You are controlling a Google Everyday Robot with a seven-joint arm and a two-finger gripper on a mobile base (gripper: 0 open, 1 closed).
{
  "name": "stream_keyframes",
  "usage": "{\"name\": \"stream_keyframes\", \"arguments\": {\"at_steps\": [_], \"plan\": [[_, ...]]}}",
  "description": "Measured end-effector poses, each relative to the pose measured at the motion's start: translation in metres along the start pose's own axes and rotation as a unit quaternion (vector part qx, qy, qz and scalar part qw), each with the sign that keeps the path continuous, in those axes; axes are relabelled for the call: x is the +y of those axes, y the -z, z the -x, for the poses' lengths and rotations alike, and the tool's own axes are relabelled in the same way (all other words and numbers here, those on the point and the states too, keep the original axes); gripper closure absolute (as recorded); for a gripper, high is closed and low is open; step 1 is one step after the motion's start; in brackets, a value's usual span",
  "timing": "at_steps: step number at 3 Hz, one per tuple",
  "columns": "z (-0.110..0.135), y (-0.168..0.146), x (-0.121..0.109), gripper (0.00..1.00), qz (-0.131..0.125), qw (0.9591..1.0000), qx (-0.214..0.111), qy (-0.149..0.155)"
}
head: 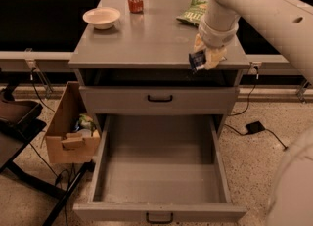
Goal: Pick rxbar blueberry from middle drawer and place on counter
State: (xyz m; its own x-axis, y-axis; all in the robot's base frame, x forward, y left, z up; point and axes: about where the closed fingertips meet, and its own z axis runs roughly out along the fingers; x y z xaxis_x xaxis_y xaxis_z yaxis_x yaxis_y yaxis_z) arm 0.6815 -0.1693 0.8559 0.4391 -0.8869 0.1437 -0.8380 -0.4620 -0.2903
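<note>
Gripper (205,59) pinching the bar (197,61) hangs right by the front edge of the counter (146,39), so I'd move further in before letting go.

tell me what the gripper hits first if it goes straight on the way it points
Probably the counter, near its front right edge: the gripper, holding the rxbar blueberry, points down over it. Depth is unclear, so it might just miss the edge.
</note>
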Motion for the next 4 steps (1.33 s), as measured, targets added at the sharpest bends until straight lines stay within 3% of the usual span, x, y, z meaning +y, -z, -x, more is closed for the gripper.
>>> {"name": "stream_keyframes", "arguments": {"at_steps": [1,2,3,4], "plan": [[-0.011,0.021,-0.016,1.00,-0.030,0.9995,0.005,-0.011],[-0.011,0.020,-0.016,1.00,-0.030,0.9995,0.004,-0.011],[0.000,0.009,-0.029,1.00,-0.043,0.9990,-0.010,0.002],[0.015,0.009,-0.072,1.00,-0.094,0.9942,-0.012,0.052]]}}
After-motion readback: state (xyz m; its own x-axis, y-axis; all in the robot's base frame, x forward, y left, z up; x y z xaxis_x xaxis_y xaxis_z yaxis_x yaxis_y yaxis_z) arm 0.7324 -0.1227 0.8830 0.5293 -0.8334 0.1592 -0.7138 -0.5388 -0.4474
